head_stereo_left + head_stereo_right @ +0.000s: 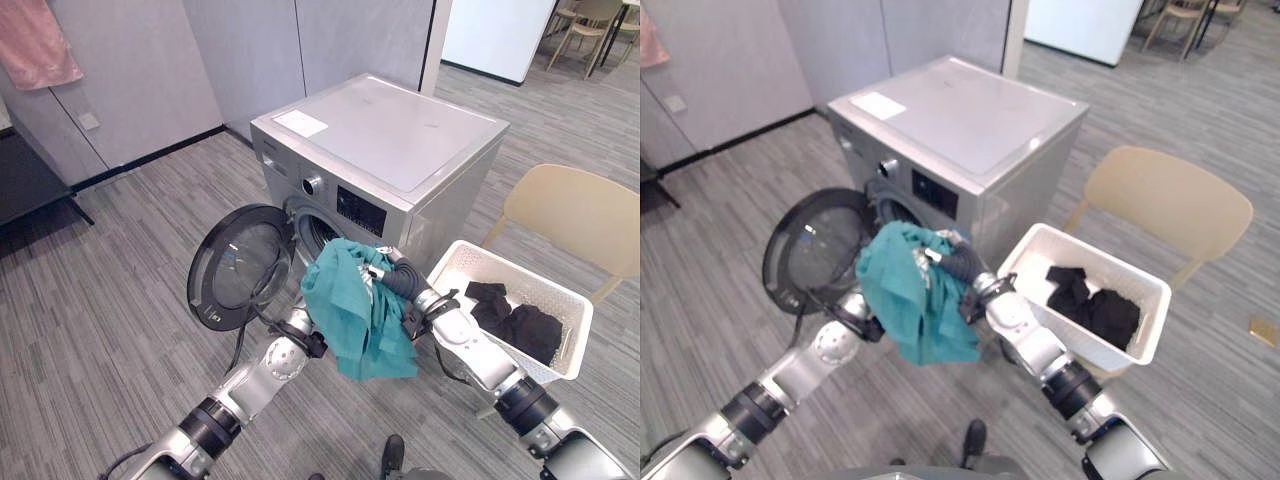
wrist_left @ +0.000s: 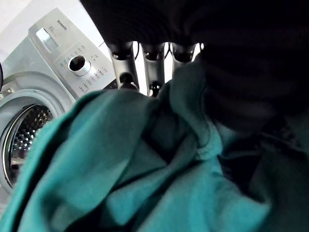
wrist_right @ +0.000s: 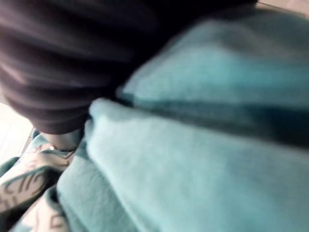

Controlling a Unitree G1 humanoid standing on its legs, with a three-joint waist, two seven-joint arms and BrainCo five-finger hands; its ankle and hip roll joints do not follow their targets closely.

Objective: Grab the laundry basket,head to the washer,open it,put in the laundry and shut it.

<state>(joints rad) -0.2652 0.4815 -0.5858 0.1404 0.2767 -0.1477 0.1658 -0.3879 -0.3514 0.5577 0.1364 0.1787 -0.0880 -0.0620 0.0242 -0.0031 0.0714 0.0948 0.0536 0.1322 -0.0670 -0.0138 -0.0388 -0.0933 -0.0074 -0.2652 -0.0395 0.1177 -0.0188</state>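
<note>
A teal garment (image 1: 355,315) hangs bunched in front of the silver washer (image 1: 400,140), just before its drum opening (image 2: 21,135). The round door (image 1: 240,265) stands swung open to the left. My right hand (image 1: 395,278) is at the cloth's upper right, fingers curled into it. Lower left, my left hand (image 2: 145,58) is pressed against the same cloth, which covers most of it. The white laundry basket (image 1: 470,255) stands on a chair to the washer's right, with black clothes (image 1: 520,320) inside.
A beige chair (image 1: 580,215) stands under the basket. A pink towel (image 1: 35,45) hangs on the wall at far left, above a dark low table (image 1: 25,180). Grey plank floor spreads left of the open door.
</note>
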